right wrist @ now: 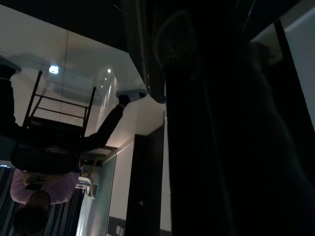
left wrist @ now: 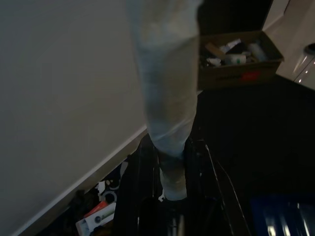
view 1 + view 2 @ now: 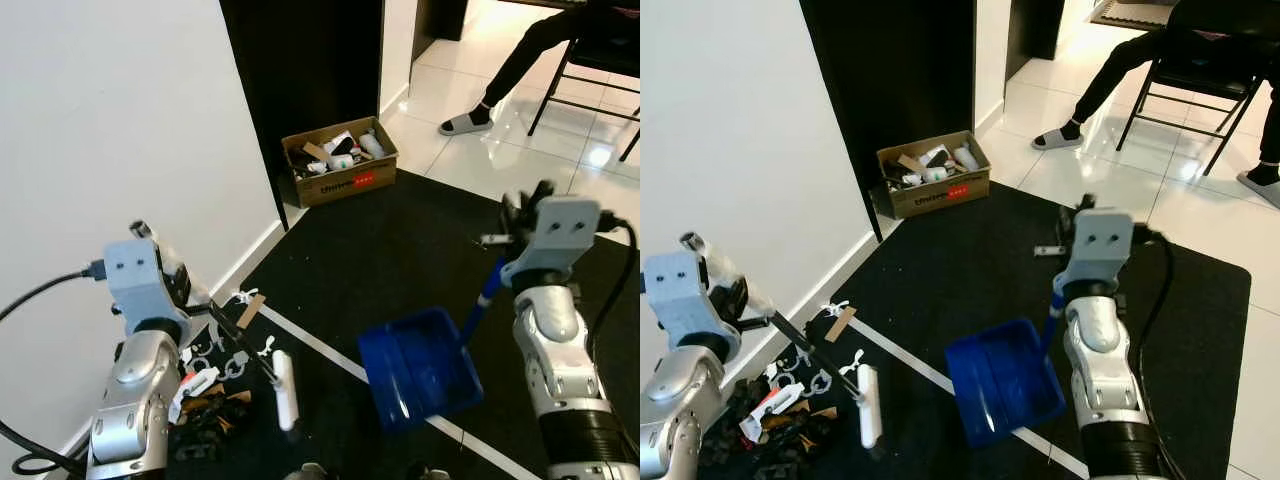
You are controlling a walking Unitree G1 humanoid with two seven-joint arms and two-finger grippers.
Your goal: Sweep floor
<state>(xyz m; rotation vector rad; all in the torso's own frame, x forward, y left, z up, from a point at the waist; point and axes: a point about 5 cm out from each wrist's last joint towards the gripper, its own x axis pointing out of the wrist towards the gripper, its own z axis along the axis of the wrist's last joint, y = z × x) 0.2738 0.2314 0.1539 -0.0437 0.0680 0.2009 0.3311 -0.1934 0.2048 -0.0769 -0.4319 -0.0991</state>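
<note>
My left gripper (image 3: 190, 298) is shut on the pale handle of a hand brush. Its white brush head (image 3: 285, 390) rests on the black mat beside a pile of litter (image 3: 215, 385) against the wall: white rings, a cardboard strip and dark scraps. In the left wrist view the pale handle (image 2: 167, 98) runs out between the black fingers (image 2: 142, 187). My right gripper (image 3: 512, 240) is shut on the blue handle of a blue dustpan (image 3: 420, 368), which hangs tilted just above the mat, to the right of the brush.
A white stripe (image 3: 320, 345) crosses the black mat (image 3: 400, 240). An open cardboard box (image 3: 340, 160) full of rubbish stands by the dark doorway. A white wall runs along the left. A person's leg (image 3: 520, 60) and a chair (image 3: 600, 70) are on the tiles at the back right.
</note>
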